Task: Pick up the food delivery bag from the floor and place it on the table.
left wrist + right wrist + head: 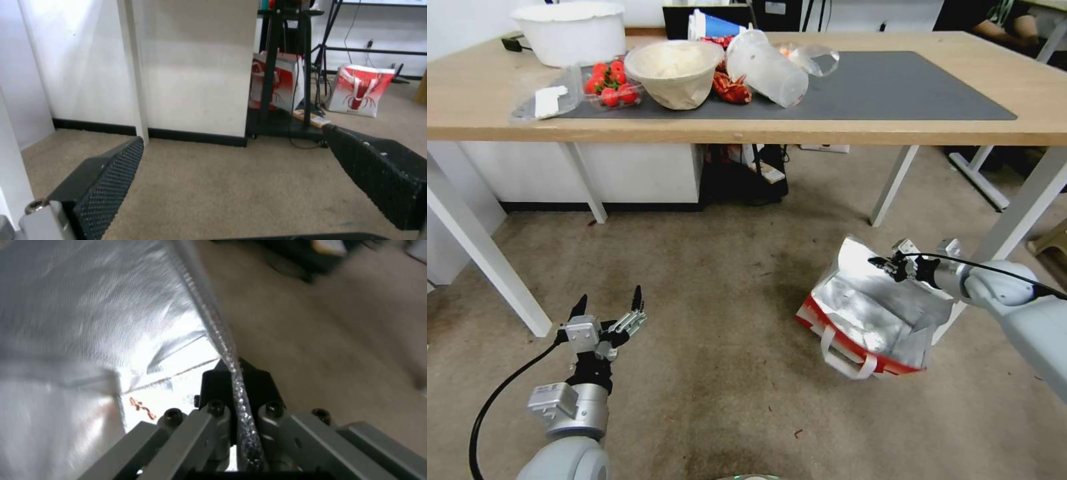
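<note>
Right now the large white-and-red paper food delivery bag (872, 320) with silver foil lining sits on the worn grey-brown carpet floor (707, 320), mouth gaping open, just beside a white leg of the light-wood rectangular table (840, 130). A white strap handle (844, 359) hangs off the bag's red front edge. The right gripper (887, 265) is at the bag's upper rim, jaws clamped together on the thin foil edge (231, 366); the right wrist view shows that crinkled edge running straight between the two black fingers (218, 381). The bag's base is touching the floor.

The left gripper (608, 303) hangs low over bare carpet, well apart from the bag, on its far side from the right arm. Its jaws are spread wide with nothing between them; textured black pads (109, 180) show in the left wrist view.

On the tabletop, above and beyond the bag, a dark grey mat (894, 87) carries a beige paper bowl (675, 72), a clear tub of red cherry tomatoes and a tipped clear plastic cup (767, 69). A white round tub (570, 32) stands at the tabletop's back corner.
</note>
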`<state>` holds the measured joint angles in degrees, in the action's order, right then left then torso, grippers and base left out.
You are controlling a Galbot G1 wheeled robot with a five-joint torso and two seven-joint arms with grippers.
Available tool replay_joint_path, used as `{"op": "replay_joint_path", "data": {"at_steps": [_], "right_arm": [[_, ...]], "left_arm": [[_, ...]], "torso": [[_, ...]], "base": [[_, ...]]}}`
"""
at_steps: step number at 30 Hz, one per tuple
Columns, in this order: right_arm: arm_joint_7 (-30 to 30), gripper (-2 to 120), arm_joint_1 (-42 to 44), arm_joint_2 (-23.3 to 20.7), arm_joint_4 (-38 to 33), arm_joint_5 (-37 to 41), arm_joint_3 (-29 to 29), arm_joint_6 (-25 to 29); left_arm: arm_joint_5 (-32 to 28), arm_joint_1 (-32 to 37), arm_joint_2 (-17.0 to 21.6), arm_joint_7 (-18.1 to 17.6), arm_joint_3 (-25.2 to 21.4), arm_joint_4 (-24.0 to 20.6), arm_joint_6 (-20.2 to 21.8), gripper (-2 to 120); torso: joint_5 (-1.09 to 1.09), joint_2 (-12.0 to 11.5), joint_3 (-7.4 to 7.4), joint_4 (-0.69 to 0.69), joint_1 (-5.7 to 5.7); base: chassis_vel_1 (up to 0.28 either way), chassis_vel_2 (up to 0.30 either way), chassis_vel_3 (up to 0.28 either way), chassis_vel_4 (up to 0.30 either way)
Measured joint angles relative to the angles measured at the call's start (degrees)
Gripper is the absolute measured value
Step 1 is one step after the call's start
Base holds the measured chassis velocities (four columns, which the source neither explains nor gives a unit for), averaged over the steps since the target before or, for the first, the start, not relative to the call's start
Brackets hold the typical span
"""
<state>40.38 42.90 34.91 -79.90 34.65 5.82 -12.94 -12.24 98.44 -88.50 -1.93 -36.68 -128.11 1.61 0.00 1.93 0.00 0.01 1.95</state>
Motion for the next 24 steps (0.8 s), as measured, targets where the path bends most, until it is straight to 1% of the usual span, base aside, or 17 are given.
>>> {"op": "replay_joint_path", "data": {"at_steps": [1,2,4,5,7,8,9,10,11,14,15,19,20,21,22,23,24], "right_arm": [[1.39,0,1.22,-1.32,-2.29,1.62,0.88,0.16],[1.39,0,1.22,-1.32,-2.29,1.62,0.88,0.16],[2.43,0,3.61,-3.86,-6.84,4.78,2.23,0.22],[2.43,0,3.61,-3.86,-6.84,4.78,2.23,0.22],[3.26,0,5.95,-6.56,-11.69,7.84,3.95,0.15],[3.26,0,5.95,-6.56,-11.69,7.84,3.95,0.15],[3.35,0,6.66,-7.47,-13.27,8.71,4.73,0.05],[3.38,0,7.66,-9.16,-16.32,10.43,5.96,-0.26],[3.38,0,7.66,-9.16,-16.32,10.43,5.96,-0.26],[3.37,0,9.03,-12.39,-21.59,14.77,7.84,-0.98],[3.37,0,9.03,-12.39,-21.59,14.77,7.84,-0.98],[3.36,0,11.32,-16.41,-28.88,20.67,11.26,-1.56],[3.36,0,11.32,-16.41,-28.88,20.67,11.26,-1.56],[3.33,0,12.49,-17.41,-30.87,22.05,12.73,-1.77],[3.27,0,12.83,-17.69,-31.40,22.44,13.24,-1.83],[3.12,0,14.31,-18.77,-33.25,24.22,15.56,-2.08],[3.12,0,14.31,-18.77,-33.25,24.22,15.56,-2.08]], "left_arm": [[0.00,-0.01,0.01,0.00,0.03,0.00,-0.01,100],[0.00,-0.01,0.01,0.00,0.03,0.00,-0.01,100],[0.00,-0.03,0.10,0.00,0.07,0.00,-0.03,100],[0.00,-0.03,0.10,0.00,0.07,0.00,-0.03,100],[0.00,-0.15,0.18,0.00,0.09,0.01,-0.04,100],[0.00,-0.15,0.18,0.00,0.09,0.01,-0.04,100],[0.00,-0.18,0.22,0.00,0.10,0.01,-0.05,100],[0.00,-0.28,0.29,0.00,0.10,0.02,-0.10,100],[0.00,-0.28,0.29,0.00,0.10,0.02,-0.10,100],[-0.02,-0.51,0.45,0.00,0.11,0.02,-0.20,100],[-0.02,-0.51,0.45,0.00,0.11,0.02,-0.20,100],[-0.07,-0.74,0.56,0.01,0.19,0.04,-0.30,100],[-0.07,-0.74,0.56,0.01,0.19,0.04,-0.30,100],[-0.08,-0.78,0.60,0.02,0.24,0.04,-0.33,100],[-0.08,-0.80,0.62,0.02,0.25,0.04,-0.34,100],[-0.10,-0.81,0.71,0.03,0.30,0.02,-0.35,100],[-0.10,-0.81,0.71,0.03,0.30,0.02,-0.35,100]], "torso": [[-0.01,0.00,0.00,-0.02,0.00],[-0.01,0.00,0.00,-0.02,0.00],[0.00,0.00,0.00,-0.02,0.00],[0.00,0.00,0.00,-0.02,0.00],[-0.01,0.00,0.00,-0.01,0.00],[-0.01,0.00,0.00,-0.01,0.00],[0.00,0.00,0.00,-0.01,0.00],[-0.01,0.00,0.00,-0.01,0.00],[-0.01,0.00,0.00,-0.01,0.00],[-0.01,0.00,0.00,-0.01,0.00],[-0.01,0.00,0.00,-0.01,0.00],[-0.01,0.00,0.00,0.00,0.00],[-0.01,0.00,0.00,0.00,0.00],[0.00,0.00,0.00,-0.01,0.00],[0.00,0.00,-0.01,-0.01,0.00],[-0.02,0.01,-0.01,-0.01,0.00],[-0.02,0.01,-0.01,-0.01,0.00]], "base": [[0.000,0.000,0.000,0.000],[0.000,0.000,0.000,0.000],[0.000,0.000,0.000,0.000],[0.000,0.000,0.000,0.000],[0.000,0.000,0.000,0.000],[0.000,0.000,0.000,0.000],[0.000,0.000,0.000,0.000],[0.000,0.000,0.000,0.000],[0.000,0.000,0.000,0.000],[0.000,0.000,0.000,0.000],[0.000,0.000,0.000,0.000],[0.000,0.000,0.000,0.000],[0.000,0.000,0.000,0.000],[0.000,0.000,0.000,0.000],[0.000,0.000,0.000,0.000],[0.000,0.000,0.000,0.000],[0.000,0.000,0.000,0.000]]}}
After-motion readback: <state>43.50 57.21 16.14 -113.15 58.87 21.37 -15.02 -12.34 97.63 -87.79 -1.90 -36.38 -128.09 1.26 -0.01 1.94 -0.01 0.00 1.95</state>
